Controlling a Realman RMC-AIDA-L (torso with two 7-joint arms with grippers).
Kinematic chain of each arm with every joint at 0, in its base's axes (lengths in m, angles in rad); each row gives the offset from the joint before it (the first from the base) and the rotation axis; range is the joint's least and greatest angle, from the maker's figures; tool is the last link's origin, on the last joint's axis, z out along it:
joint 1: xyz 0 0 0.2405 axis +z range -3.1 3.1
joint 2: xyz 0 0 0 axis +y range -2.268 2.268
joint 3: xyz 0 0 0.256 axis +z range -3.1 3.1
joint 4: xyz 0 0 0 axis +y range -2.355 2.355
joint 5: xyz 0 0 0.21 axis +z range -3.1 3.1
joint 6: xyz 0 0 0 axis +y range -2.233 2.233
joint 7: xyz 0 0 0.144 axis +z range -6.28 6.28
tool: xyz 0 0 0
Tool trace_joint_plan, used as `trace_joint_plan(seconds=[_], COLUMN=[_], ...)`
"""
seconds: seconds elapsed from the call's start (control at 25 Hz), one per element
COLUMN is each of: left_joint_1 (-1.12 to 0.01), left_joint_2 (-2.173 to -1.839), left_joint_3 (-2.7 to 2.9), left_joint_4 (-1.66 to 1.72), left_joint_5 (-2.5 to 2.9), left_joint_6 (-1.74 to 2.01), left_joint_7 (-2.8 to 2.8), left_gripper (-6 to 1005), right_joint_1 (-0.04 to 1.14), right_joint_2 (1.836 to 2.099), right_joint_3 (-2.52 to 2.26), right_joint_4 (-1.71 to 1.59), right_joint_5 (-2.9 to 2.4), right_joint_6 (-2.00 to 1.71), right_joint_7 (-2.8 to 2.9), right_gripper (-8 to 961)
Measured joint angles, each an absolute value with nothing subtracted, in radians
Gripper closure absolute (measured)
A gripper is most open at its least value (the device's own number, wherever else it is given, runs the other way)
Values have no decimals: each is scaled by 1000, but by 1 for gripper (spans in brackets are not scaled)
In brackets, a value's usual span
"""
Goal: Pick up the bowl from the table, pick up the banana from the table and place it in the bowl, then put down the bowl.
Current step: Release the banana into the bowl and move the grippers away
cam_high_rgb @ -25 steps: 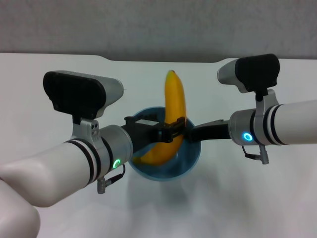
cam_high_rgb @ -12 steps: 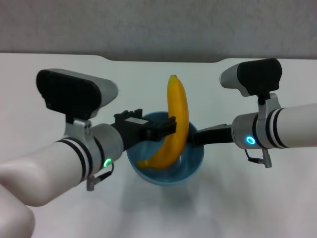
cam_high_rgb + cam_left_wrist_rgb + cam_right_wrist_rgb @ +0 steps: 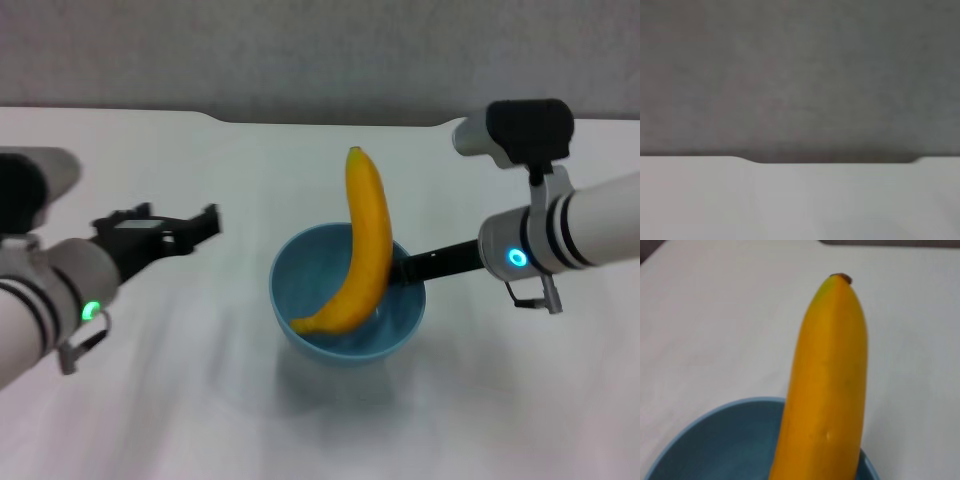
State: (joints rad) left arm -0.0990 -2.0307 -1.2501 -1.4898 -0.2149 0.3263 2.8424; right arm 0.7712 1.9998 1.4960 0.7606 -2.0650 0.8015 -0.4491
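Observation:
The light-blue bowl hangs a little above the white table, casting a soft shadow below it. My right gripper is shut on the bowl's right rim. The yellow banana stands in the bowl with its stem end on the bottom. It leans over the far rim, dark tip up. In the right wrist view the banana rises out of the bowl. My left gripper is open and holds nothing, well to the left of the bowl and apart from it.
The table's notched far edge meets a grey wall. The left wrist view holds only that wall and the table edge.
My left gripper let go of the banana and drew back to the left. The banana now rests in the bowl, which shifted slightly right in my right gripper.

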Motion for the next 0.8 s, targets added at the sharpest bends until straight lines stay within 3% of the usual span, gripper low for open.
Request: trace_joint_plan(seconds=[0.48,0.8], left_joint_1=[-54,-57], left_joint_2=[-2033,-2033], left_joint_3=[-1299,-1296], left_joint_4=[-1439,-1422], left_joint_5=[-150,-152], left_joint_6=[268,252], left_joint_7=[2842,2842], left_gripper=[120,119], right_joint_1=[1066,1075], right_joint_2=[1998,2015], right_joint_3=[1579,1551], right_joint_4=[457,439], right_joint_5=[-2153,-2145], right_joint_6=[880,883], right_joint_7=[-484,-488], right_gripper=[889,888])
